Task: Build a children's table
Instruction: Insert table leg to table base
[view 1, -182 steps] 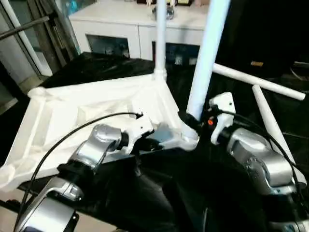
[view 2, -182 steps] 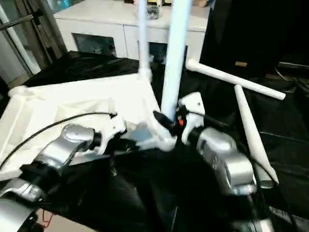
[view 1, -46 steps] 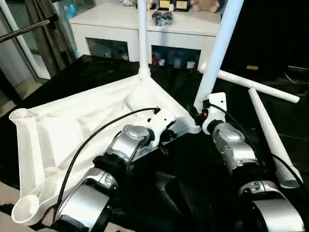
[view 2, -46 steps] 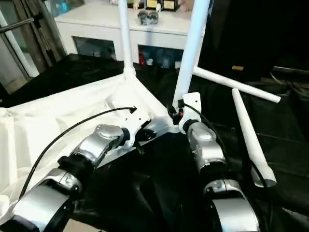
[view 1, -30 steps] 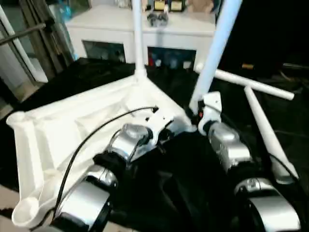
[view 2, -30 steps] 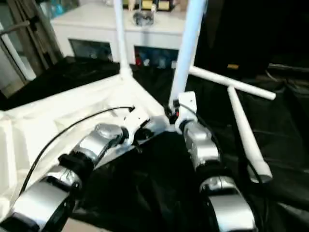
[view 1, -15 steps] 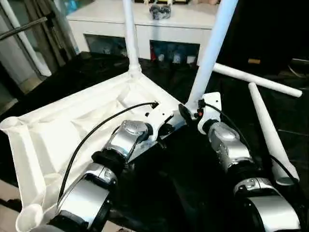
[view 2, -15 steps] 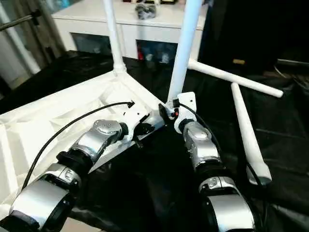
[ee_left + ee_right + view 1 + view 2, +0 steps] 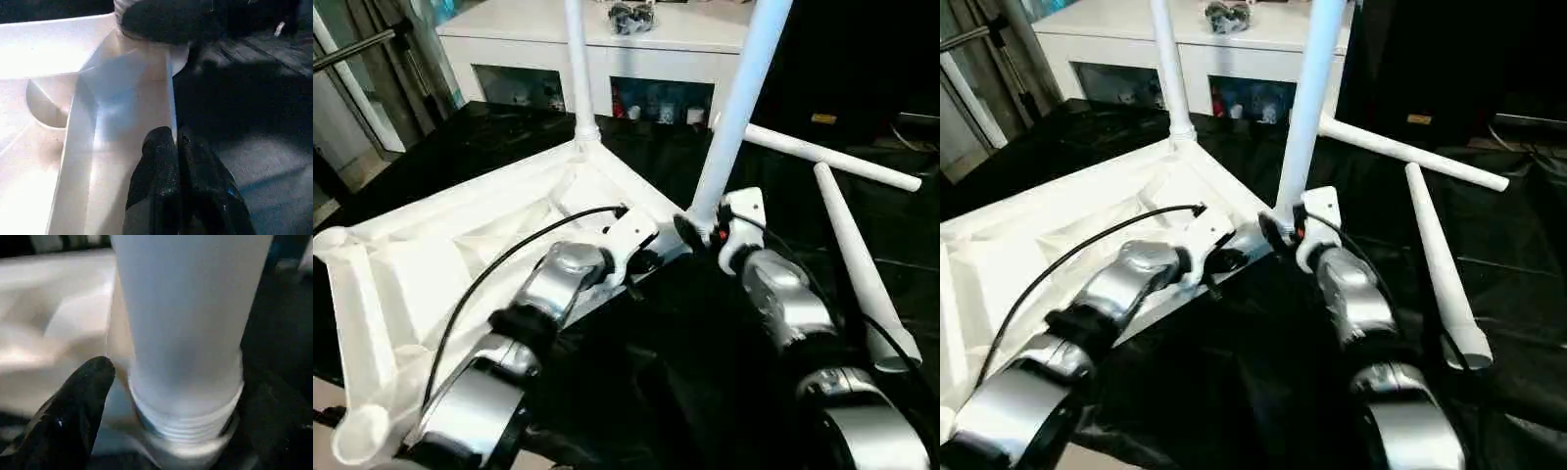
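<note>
- Since a second ago my right gripper (image 9: 161, 396) has let go its clamp on the near leg (image 9: 739, 108); its fingers (image 9: 73, 411) now stand wide either side of the leg's threaded base.
- Tabletop (image 9: 421, 264) lies upside down on the black cloth (image 9: 1263, 392), ribs up, left of centre.
- My left gripper (image 9: 177, 147) is closed, fingertips together, pressing the tabletop's edge by the near corner socket.
- Far leg (image 9: 578, 64) stands upright in the back corner socket.
- Near leg stands in the socket by my right gripper, leaning slightly.
- Two loose legs (image 9: 1435, 259) lie on the cloth, right side.
</note>
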